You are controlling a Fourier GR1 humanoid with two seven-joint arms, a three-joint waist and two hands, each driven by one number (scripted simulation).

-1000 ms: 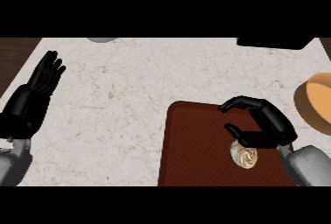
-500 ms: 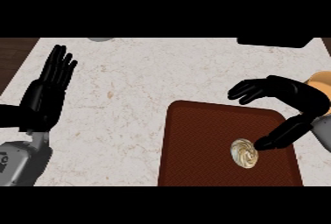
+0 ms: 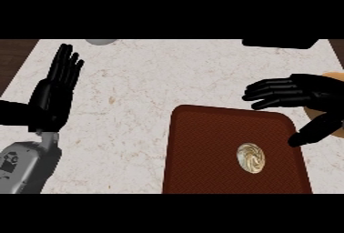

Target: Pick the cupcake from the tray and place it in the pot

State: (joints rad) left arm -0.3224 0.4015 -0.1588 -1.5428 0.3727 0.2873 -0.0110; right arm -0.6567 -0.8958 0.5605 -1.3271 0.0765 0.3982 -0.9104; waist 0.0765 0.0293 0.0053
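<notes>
On the pale counter [image 3: 154, 82], the right hand [image 3: 295, 91] spreads open above and beyond the cupcake [image 3: 250, 157] on the tray [image 3: 201, 150], holding nothing, so closing here would likely miss it.

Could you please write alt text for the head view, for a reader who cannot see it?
A cupcake sits untouched on a dark red tray on a pale speckled counter, with the robot's open right hand spread above the tray's far right corner. The open left hand rests upright at the left.
</notes>
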